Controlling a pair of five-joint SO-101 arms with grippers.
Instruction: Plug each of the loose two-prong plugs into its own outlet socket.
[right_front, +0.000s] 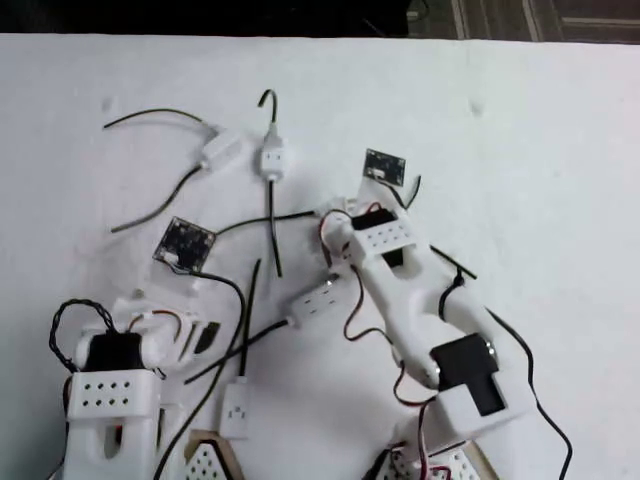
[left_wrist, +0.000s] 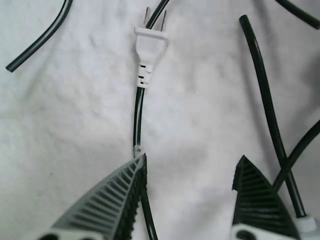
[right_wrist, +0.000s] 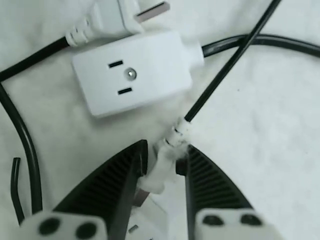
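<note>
The right gripper (right_wrist: 162, 150) is clenched on a held plug (right_wrist: 164, 162), its dark ribbed fingers pressed against either side of the white body. That plug's black cord (right_wrist: 227, 65) runs away from the fingertips over the white table (right_wrist: 270, 165). Just beyond the tips lies an outlet socket (right_wrist: 132, 75), face up with its slots showing. A second plug (right_wrist: 107, 17) lies on its far side, touching the block's edge, one prong bare and not inserted. The left gripper (left_wrist: 192, 165) is spread wide and holds nothing. A thin cord (left_wrist: 138, 115) passes under the tip of its grey finger and leads to a loose plug (left_wrist: 149, 50), which lies flat farther out with both prongs pointing away from the gripper. A cut-ended cord (left_wrist: 262, 85) lies beside the dark finger. From above, a socket block (right_front: 236, 408) lies face up between the two arm bases, near the left arm (right_front: 110, 400) and farther from the right arm (right_front: 420, 310).
</note>
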